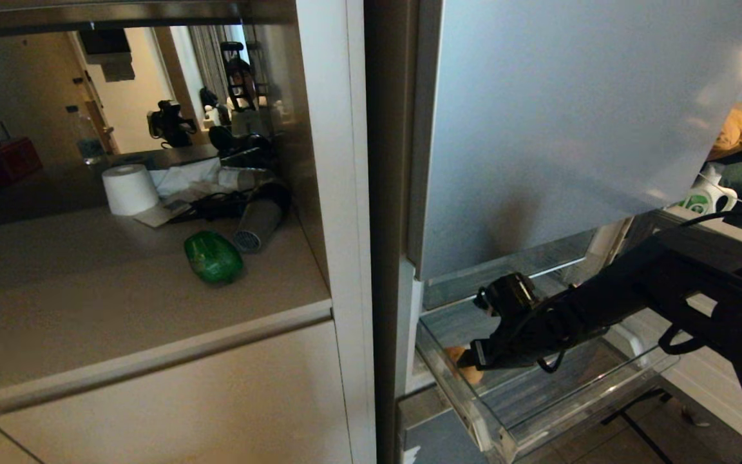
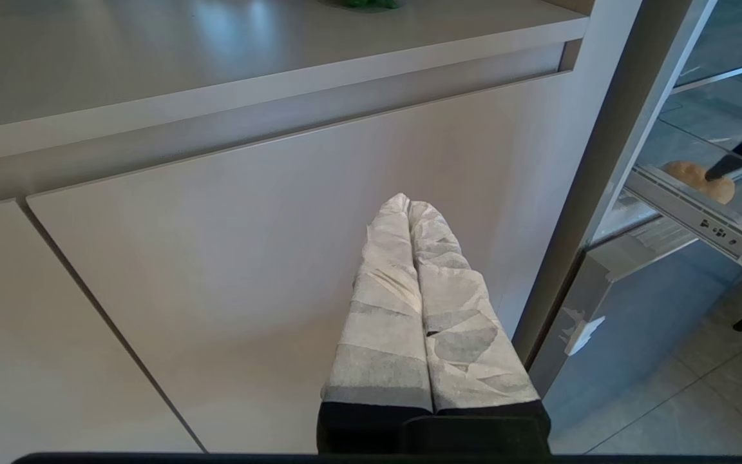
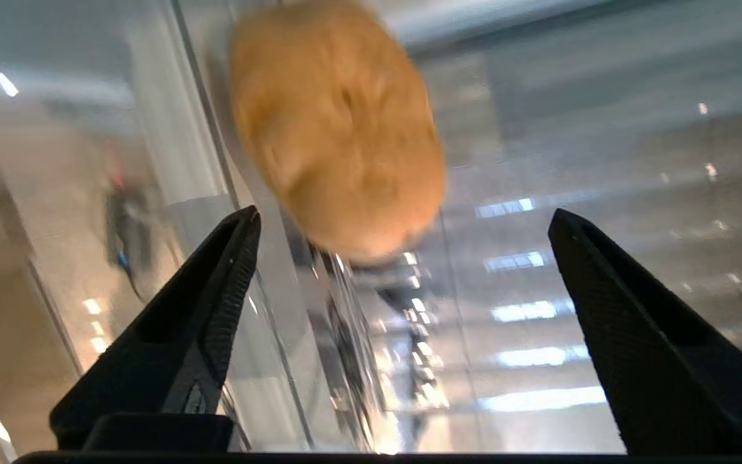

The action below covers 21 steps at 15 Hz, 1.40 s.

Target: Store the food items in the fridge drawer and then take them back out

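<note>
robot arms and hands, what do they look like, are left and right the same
No. The right arm is black and boxy, with thin black cables looping beneath it. The right hand has two black wedge-shaped fingers that taper to points, with finely textured inner faces. The left hand has fingers wrapped in crinkled white tape, greyish in patches, above a black base.

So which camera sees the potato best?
The right wrist view: the potato is large in it, just beyond the open right end effector. The head view shows an arm-hidden sliver; the left wrist view, a small piece.
</note>
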### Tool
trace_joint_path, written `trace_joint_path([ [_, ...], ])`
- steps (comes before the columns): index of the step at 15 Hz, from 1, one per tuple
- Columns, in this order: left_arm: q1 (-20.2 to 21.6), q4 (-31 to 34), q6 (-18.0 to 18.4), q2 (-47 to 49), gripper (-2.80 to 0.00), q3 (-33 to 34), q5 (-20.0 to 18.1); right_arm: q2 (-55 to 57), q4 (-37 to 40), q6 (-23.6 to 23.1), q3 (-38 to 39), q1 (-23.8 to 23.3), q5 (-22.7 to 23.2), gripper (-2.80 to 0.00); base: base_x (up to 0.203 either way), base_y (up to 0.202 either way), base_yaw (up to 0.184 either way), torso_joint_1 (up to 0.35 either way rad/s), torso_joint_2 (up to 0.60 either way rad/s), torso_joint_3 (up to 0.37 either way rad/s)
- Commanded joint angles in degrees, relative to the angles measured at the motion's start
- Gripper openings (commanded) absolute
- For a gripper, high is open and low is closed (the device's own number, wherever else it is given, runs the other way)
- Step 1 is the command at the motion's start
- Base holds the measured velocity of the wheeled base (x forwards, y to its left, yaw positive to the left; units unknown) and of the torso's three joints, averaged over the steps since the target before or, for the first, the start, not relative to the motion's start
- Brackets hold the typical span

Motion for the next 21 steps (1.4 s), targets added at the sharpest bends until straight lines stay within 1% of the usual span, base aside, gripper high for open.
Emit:
trace_joint_path([
  [1, 0.00, -0.03, 0.00, 0.04, -2.80, 0.62, 0.02, 0.20, 2.70, -0.93, -1.40, -0.01, -0.07, 0.00, 0.000, 0.000, 0.000, 0.000, 0.00, 0.000],
  [3, 0.04, -0.03, 0.00, 0.04, -2.80, 0.62, 0.02, 0.28, 4.89, -1.89, -2.88, -0.09, -0.54, 0.00, 0.000, 0.000, 0.000, 0.000, 0.00, 0.000],
  [6, 0.04, -0.03, 0.00, 0.04, -2.80, 0.62, -0.07, 1.16, 5.07, -1.99, -3.97, 0.00, -0.69, 0.00, 0.000, 0.000, 0.000, 0.000, 0.00, 0.000],
  [8, 0.04, -0.03, 0.00, 0.04, -2.80, 0.62, 0.02, 1.78, 5.07, -2.34, -4.87, 0.08, -2.47, 0.00, 0.000, 0.000, 0.000, 0.000, 0.00, 0.000],
  [11, 0.04, -0.03, 0.00, 0.04, -2.80, 0.62, -0.02, 1.86, 6.58, -4.73, -5.01, 0.17, -2.57, 0.00, 0.000, 0.000, 0.000, 0.000, 0.00, 0.000],
  [14, 0.04, -0.03, 0.00, 0.04, -2.80, 0.62, 0.02, 1.86, 7.18, -4.98, -5.14, 0.79, -2.74, 0.00, 0.000, 0.000, 0.000, 0.000, 0.00, 0.000],
  [16, 0.04, -0.03, 0.00, 0.04, -2.80, 0.62, -0.04, 2.24, 7.09, -5.13, -5.20, 0.77, -4.60, 0.00, 0.000, 0.000, 0.000, 0.000, 0.00, 0.000],
  [17, 0.04, -0.03, 0.00, 0.04, -2.80, 0.62, -0.06, 2.71, 7.09, -6.16, -5.22, 0.79, -5.32, 0.00, 0.000, 0.000, 0.000, 0.000, 0.00, 0.000],
  [19, 0.04, -0.03, 0.00, 0.04, -2.80, 0.62, 0.02, 2.74, 7.09, -8.43, -5.23, 0.79, -5.21, 0.00, 0.000, 0.000, 0.000, 0.000, 0.00, 0.000],
  [21, 0.04, -0.03, 0.02, 0.04, -2.80, 0.62, 0.00, 2.83, 7.09, -9.46, -5.23, 0.79, -5.03, 0.00, 0.000, 0.000, 0.000, 0.000, 0.00, 0.000],
])
